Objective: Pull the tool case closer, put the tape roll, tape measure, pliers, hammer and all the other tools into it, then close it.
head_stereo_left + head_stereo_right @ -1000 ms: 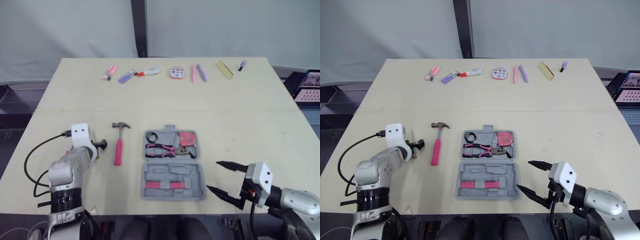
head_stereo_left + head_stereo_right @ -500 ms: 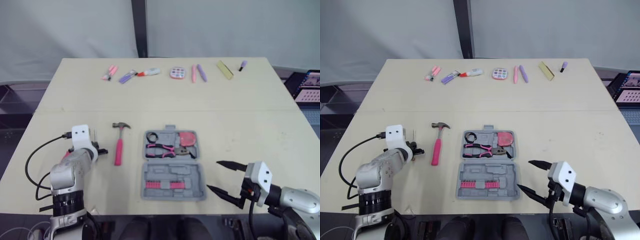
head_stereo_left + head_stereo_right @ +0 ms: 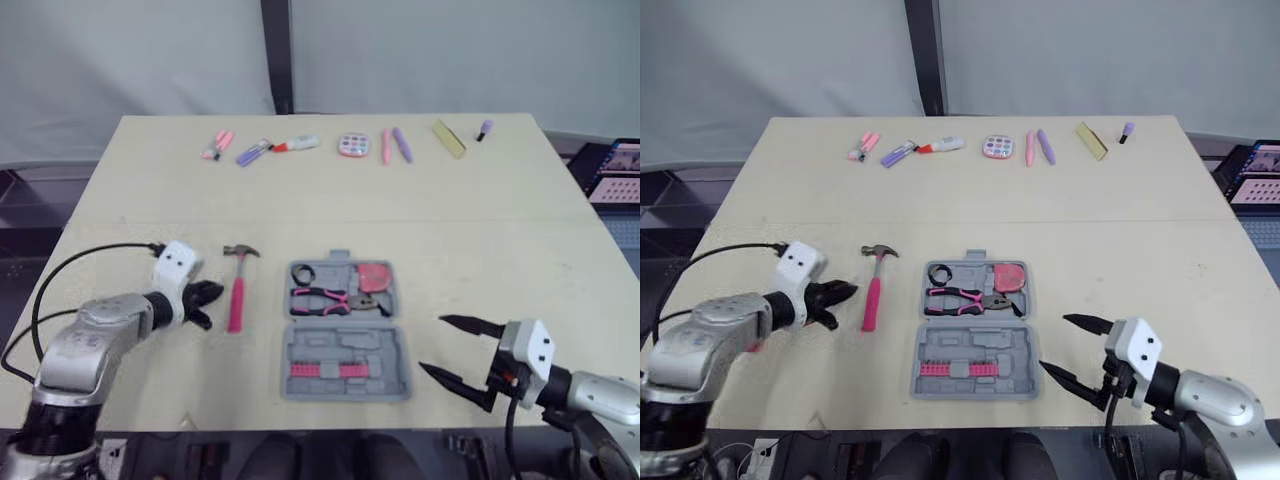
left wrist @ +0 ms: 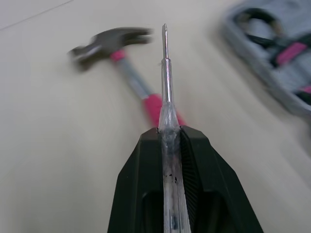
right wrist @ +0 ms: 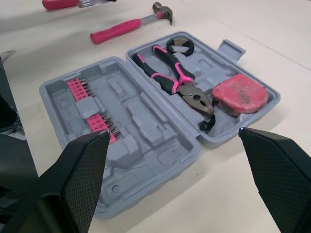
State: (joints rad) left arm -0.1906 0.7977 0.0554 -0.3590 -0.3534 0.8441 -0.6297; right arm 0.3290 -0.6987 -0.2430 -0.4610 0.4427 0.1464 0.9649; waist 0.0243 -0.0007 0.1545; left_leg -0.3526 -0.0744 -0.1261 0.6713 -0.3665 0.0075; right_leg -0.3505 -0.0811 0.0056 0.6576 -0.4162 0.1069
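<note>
My left gripper (image 3: 205, 302) is shut on a screwdriver (image 4: 166, 73) with a clear handle; its metal tip points toward the pink-handled hammer (image 3: 237, 291), which lies on the table just to the gripper's right. The grey tool case (image 3: 346, 346) lies open in the middle. Its far half holds the black tape roll (image 3: 304, 273), the pink pliers (image 3: 322, 298) and the red tape measure (image 3: 375, 277). Its near half has a row of pink bits (image 3: 320, 370). Right of the case, my right gripper (image 3: 432, 345) stands wide open with nothing in it.
Pens, markers (image 3: 252, 152), a round pink item (image 3: 353, 146) and a yellow block (image 3: 449, 139) line the table's far edge. A screen (image 3: 615, 170) sits off the right side. The case lies close to the table's front edge.
My left gripper has shut on the screwdriver, and the arm has swung so the gripper now points right, toward the hammer. The right gripper has barely moved.
</note>
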